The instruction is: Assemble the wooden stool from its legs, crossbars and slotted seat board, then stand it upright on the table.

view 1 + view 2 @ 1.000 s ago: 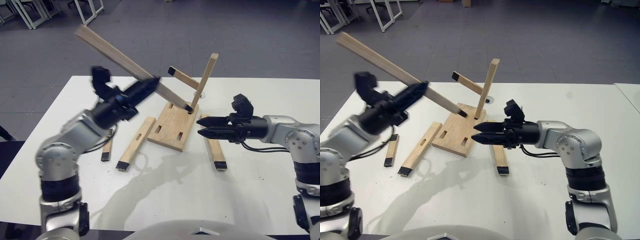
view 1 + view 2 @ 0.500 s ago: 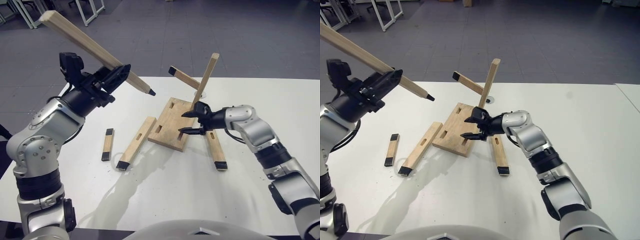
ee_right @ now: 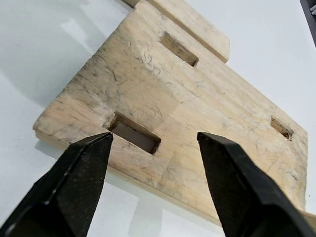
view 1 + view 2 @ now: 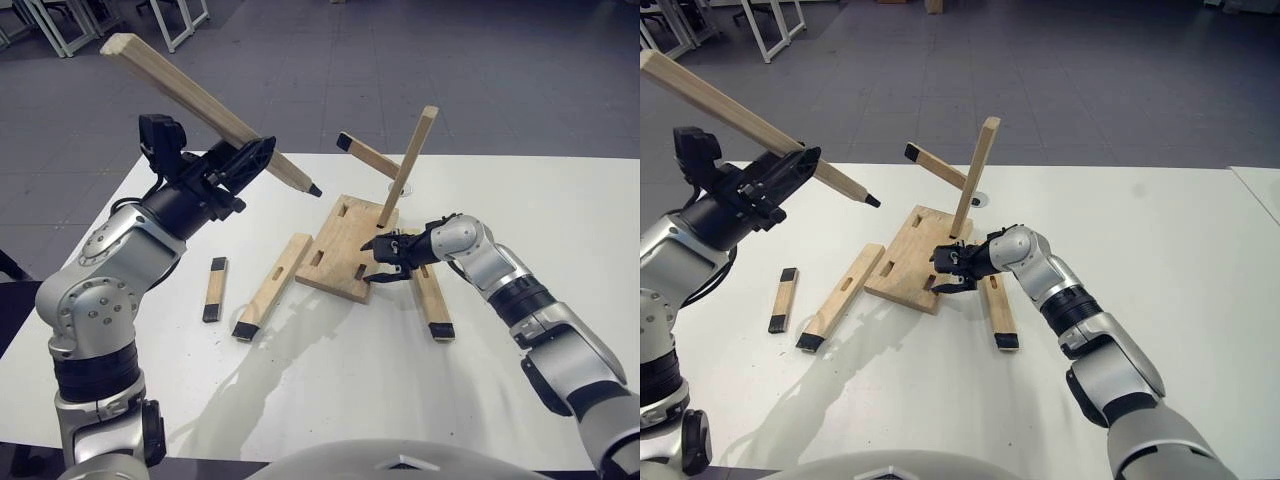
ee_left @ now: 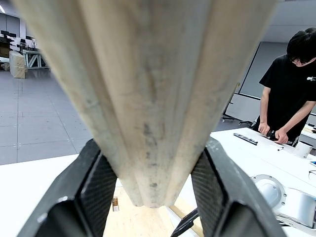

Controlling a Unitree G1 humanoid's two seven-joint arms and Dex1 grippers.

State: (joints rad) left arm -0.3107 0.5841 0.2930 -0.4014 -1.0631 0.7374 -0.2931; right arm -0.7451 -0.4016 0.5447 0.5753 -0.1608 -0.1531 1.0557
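My left gripper [image 4: 245,165] is shut on a long wooden leg [image 4: 180,90], held high over the table's left side with its black-capped tip aimed at the seat board [image 4: 340,240]. In the left wrist view the leg [image 5: 148,98] sits clamped between both fingers [image 5: 94,182]. The slotted seat board lies flat. One leg [image 4: 408,165] stands tilted in its far right slot, and a black-capped piece [image 4: 365,155] slants behind it. My right gripper [image 4: 378,262] is open at the board's near right corner, its fingers [image 3: 79,173] on either side of a slot [image 3: 134,137].
On the white table [image 4: 330,380], a slotted crossbar [image 4: 272,285] lies left of the board, with a short black-capped piece [image 4: 213,290] farther left. Another capped bar [image 4: 432,300] lies under my right forearm. A round hole [image 4: 408,187] sits behind the board.
My left gripper moved the leg's tip from above the board to the left. My right gripper swung in from the right to the board's near right corner, still open.
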